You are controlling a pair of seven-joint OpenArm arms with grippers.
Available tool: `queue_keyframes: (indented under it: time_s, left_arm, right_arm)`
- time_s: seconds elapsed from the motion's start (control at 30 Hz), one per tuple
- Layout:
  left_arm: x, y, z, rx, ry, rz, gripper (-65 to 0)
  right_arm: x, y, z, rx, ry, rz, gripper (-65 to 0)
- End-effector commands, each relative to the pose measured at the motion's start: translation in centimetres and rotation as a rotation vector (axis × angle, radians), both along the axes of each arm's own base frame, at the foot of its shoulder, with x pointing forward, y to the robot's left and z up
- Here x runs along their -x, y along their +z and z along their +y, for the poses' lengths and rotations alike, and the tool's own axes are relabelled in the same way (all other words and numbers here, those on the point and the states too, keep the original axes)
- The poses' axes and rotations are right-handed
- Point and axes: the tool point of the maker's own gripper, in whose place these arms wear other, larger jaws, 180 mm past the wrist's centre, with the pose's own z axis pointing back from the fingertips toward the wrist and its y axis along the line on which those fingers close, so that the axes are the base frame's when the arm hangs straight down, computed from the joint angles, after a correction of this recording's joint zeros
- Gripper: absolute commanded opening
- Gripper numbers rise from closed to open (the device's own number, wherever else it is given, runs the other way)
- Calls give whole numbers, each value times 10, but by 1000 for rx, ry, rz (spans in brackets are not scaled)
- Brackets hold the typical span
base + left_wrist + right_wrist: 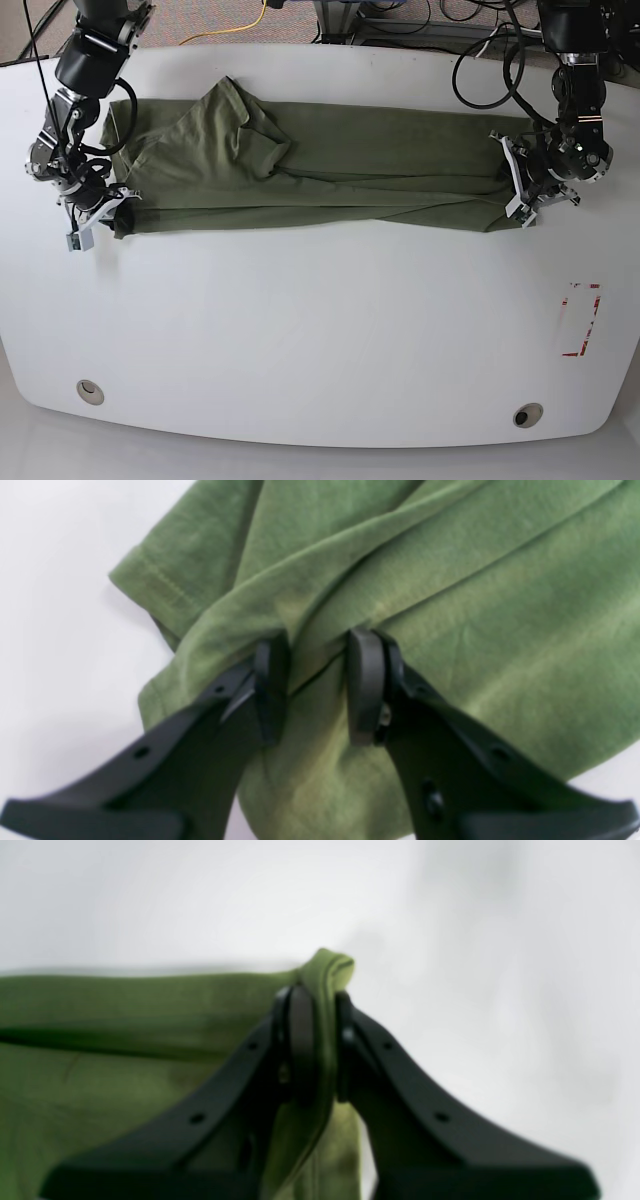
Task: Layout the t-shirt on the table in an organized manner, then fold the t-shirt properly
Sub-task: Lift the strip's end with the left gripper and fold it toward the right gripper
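The olive-green t-shirt [330,165] lies stretched in a long band across the far half of the white table [320,330]. In the base view my right gripper [118,208] is at the band's left end. The right wrist view shows that gripper [324,1000] shut on a pinched corner of the t-shirt [100,1090]. My left gripper [522,185] is at the band's right end. In the left wrist view this gripper [318,645] holds up a pinched fold of the t-shirt [450,605], jaws part shut, with creases running out from its fingertips.
A small red-marked rectangle [582,320] sits near the table's right edge. Two round metal grommets [90,391] [527,414] are set near the front edge. Cables [480,60] hang behind the far right corner.
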Motion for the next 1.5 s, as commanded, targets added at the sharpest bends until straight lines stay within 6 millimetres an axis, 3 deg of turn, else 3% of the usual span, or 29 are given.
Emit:
queue_keyframes:
  time_s: [0.0,0.1,0.33,0.43,0.57,0.8,0.87,1.03,1.33,1.47]
  left_arm:
    - [24,-13,25,-127,6,118,-472]
    - [24,-13,25,-127,6,118,-472]
    - [24,-13,25,-128,7,118,-472]
    - [24,-13,25,-128,7,118,-472]
    - [23,-12,24,-128,6,116,-472]
    - [10,6,18,-140,-18,49,-471]
    - [6,13,16,-145,-27,24,-471]
    - [3,26,17,-179,-34,8,-469]
    - [-10,58,24,-203,-5,-93,-467]
    - [-13,67,26,-210,4,-120,-465]
  right_arm:
    - [-12,21,-16,37,-18,-59,-574]
    - [-14,27,-16,46,-13,-73,-471]
    - [-19,47,-14,98,16,-102,-155]
    - [-21,61,-13,139,38,-106,-95]
    - [-14,77,-9,211,75,-100,-109]
    - [9,98,22,301,128,-88,-116]
    - [20,99,39,304,144,-88,-114]
    - [38,87,67,259,157,-72,-116]
    - [58,53,90,161,150,0,-120]
    - [64,35,92,122,146,50,-185]
